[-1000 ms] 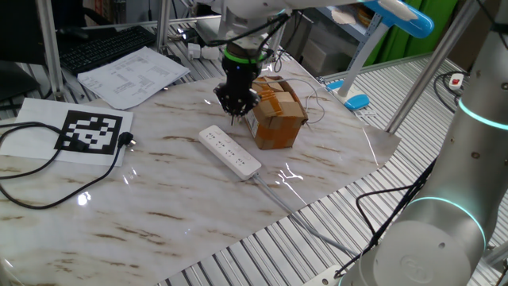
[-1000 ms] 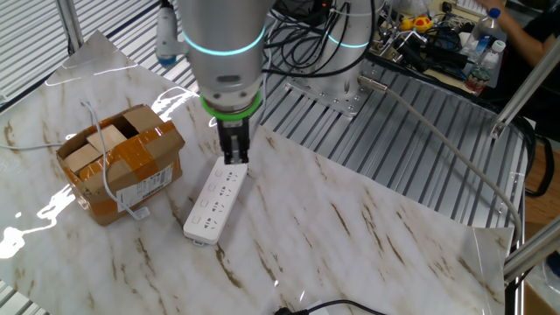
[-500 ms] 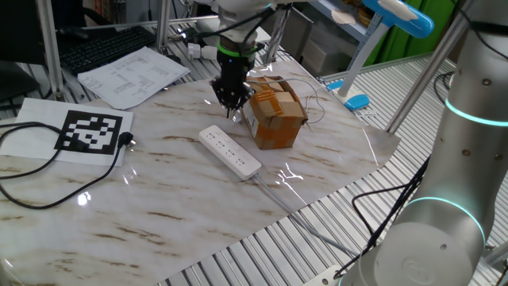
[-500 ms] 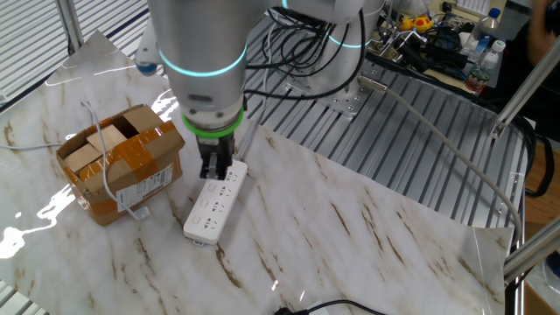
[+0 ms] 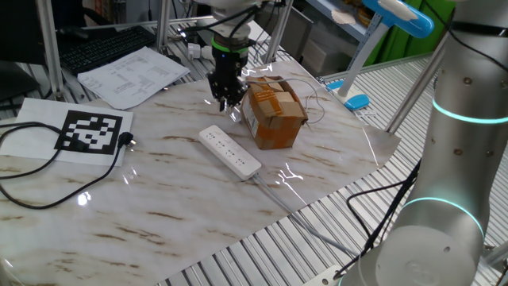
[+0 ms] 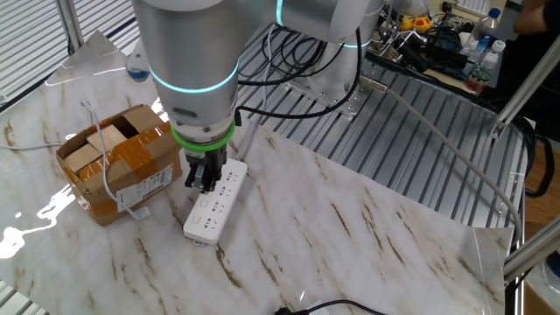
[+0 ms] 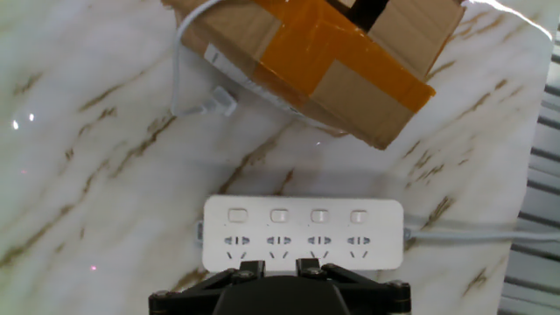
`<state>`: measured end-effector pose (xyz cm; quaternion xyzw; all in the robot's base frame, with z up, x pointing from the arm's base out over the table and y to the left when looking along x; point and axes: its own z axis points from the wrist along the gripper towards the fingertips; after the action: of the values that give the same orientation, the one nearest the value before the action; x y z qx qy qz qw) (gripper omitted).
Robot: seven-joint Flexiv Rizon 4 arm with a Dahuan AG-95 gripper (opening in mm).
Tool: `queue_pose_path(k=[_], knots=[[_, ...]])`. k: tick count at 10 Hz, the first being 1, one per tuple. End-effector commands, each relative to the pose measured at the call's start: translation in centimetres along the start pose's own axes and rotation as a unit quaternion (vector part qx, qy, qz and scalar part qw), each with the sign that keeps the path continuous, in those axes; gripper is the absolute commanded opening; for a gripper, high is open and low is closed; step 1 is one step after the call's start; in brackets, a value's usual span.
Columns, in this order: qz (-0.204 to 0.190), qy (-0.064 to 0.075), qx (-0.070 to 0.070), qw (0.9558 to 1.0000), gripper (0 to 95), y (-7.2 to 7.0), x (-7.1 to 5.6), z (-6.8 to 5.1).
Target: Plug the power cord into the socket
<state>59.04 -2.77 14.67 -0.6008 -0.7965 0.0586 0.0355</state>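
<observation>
Socket [image 5: 229, 151], the white power strip, lies flat on the marble desk [image 5: 159, 199] just beside a taped cardboard box [image 5: 274, 113], outlets facing up so a plug could go straight down. The claw [image 6: 204, 179] hangs above the middle of its long side, holding nothing; whether its fingers are parted or together I cannot tell. The hand view shows the four outlets and switches; the power cord's plug [image 5: 127, 141] appears solely in the two fixed views, well apart by the printed marker sheet [image 5: 91, 131].

one fixed view looks down across the table [image 5: 159, 206] from a far corner. the other fixed view stands nearer, on the opposite side. the hand view looks straight down, close. all three share the socket [image 7: 302, 234] and cardboard box [image 6: 118, 171].
</observation>
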Motion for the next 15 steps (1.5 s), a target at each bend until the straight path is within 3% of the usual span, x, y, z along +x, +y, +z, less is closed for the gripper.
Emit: queue_pose_path(k=[1,4,7,10,11,15], knots=[[0.033,0.000,-0.003,0.9994,19.0,0.5,-0.3,-0.1],[0.062,-0.010,-0.008,0.9980,19.0,0.5,-1.2,0.3],[0.077,-0.011,-0.021,0.9967,19.0,0.5,-2.9,0.7],[0.106,-0.008,-0.029,0.9939,19.0,1.2,-3.6,0.5],[0.106,-0.008,-0.028,0.9939,38.0,1.3,-3.6,0.5],[0.105,0.004,-0.021,0.9943,38.0,1.3,-3.6,0.3]])
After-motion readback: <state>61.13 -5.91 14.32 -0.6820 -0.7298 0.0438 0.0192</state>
